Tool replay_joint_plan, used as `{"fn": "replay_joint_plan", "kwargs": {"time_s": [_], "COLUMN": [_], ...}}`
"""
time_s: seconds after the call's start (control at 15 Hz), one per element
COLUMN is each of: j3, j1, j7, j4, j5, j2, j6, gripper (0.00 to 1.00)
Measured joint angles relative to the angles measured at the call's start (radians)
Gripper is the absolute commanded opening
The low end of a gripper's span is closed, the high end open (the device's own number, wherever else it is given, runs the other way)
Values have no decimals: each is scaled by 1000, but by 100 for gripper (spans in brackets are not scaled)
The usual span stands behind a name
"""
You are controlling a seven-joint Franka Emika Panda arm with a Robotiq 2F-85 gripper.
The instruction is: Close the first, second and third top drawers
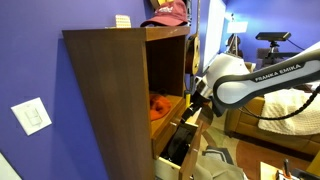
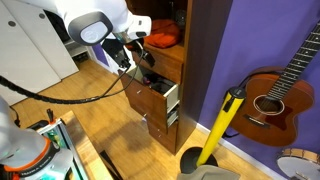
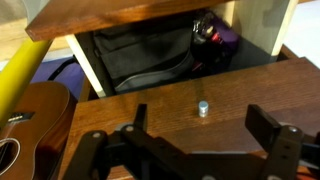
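Note:
The tall dark brown cabinet (image 2: 160, 70) has stacked drawers below its shelf. In the wrist view my gripper (image 3: 200, 125) is open, its two black fingers on either side of a small silver knob (image 3: 203, 107) on a dark wood drawer front (image 3: 160, 100), close to it. Beyond that front a drawer (image 3: 150, 55) stands pulled out, with a black bag and a purple-red thing inside. In both exterior views my gripper (image 2: 135, 55) (image 1: 192, 105) is at the upper drawers. A drawer with dark contents (image 2: 158, 95) (image 1: 183, 135) sticks out. A lower drawer (image 2: 160, 125) is slightly out.
The shelf above holds an orange thing (image 2: 165, 38) (image 1: 158, 105). A yellow pole (image 2: 220, 125) (image 3: 20, 70) and a guitar (image 2: 280, 90) (image 3: 25, 120) stand beside the cabinet against the purple wall. A dark red cap (image 1: 170, 12) lies on top.

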Motion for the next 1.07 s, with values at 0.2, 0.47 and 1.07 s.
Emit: {"fn": "replay_joint_plan", "kwargs": {"time_s": [0.2,0.47,1.07], "j3": [-16,-40,-35], "j1": [-1,-15,-74], "j7": [-48,-129,-136], "j4": [-4,-32,-176], "j5": [4,-4,-105], "j2": [-57,-107,-67], "j6": [-192,-376,-233], "gripper": [100,100,100]}}
